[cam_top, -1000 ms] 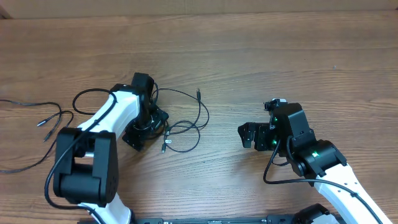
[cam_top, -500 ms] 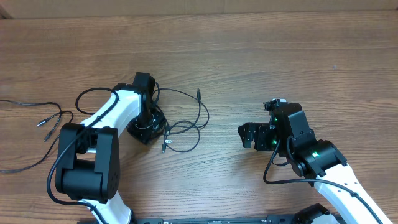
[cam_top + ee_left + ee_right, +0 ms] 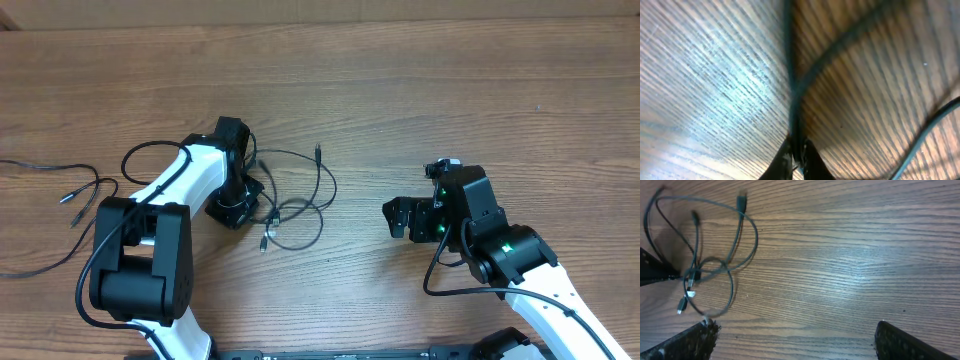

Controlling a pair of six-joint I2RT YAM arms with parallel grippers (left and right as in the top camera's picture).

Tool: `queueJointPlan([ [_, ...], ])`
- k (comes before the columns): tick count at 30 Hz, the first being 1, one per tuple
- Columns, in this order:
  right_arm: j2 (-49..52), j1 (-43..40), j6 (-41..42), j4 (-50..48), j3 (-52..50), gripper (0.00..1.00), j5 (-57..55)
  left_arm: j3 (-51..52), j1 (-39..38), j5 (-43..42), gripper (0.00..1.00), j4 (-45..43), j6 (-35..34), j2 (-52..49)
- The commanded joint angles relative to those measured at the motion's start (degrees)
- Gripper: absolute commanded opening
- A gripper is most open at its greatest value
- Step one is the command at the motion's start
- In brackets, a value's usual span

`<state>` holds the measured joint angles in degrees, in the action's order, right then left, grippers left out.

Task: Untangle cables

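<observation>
Sprawling over a brown wood-grain table [image 3: 420, 90], loose black cables [image 3: 692, 274].

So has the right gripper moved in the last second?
No. The right gripper holds the same spot at the right side of the table.

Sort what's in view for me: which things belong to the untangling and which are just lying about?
Job: tangled cables; cables at far left; left gripper, shut on one of the tangled ones.
Just there: left arm's own thick wire; right gripper, open, holding nothing.
</observation>
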<state>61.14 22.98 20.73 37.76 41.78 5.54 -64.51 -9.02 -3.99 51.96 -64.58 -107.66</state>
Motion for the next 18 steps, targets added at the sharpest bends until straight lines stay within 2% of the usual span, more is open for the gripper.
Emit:
queueJointPlan([
  [1, -0.20, 0.15, -0.13, -0.11, 0.20, 0.98, -0.33, 0.98, 0.42, 2.08, 0.04, 0.50, 0.42, -2.21],
  [8, -0.20, 0.15, -0.13, -0.11, 0.20, 0.99, -0.35, -0.83, 3.96, 2.51, 0.04, 2.25, 6.14, 3.58],
  [14, -0.20, 0.15, -0.13, -0.13, 0.20, 0.99, -0.35, -6.82, 7.85, 2.67, 0.04, 5.35, 19.12, 13.73],
  [18, -0.20, 0.15, -0.13, -0.15, 0.20, 0.99, -0.35, -15.13, 10.51, 2.73, 0.04, 9.79, 28.04, 19.65],
])
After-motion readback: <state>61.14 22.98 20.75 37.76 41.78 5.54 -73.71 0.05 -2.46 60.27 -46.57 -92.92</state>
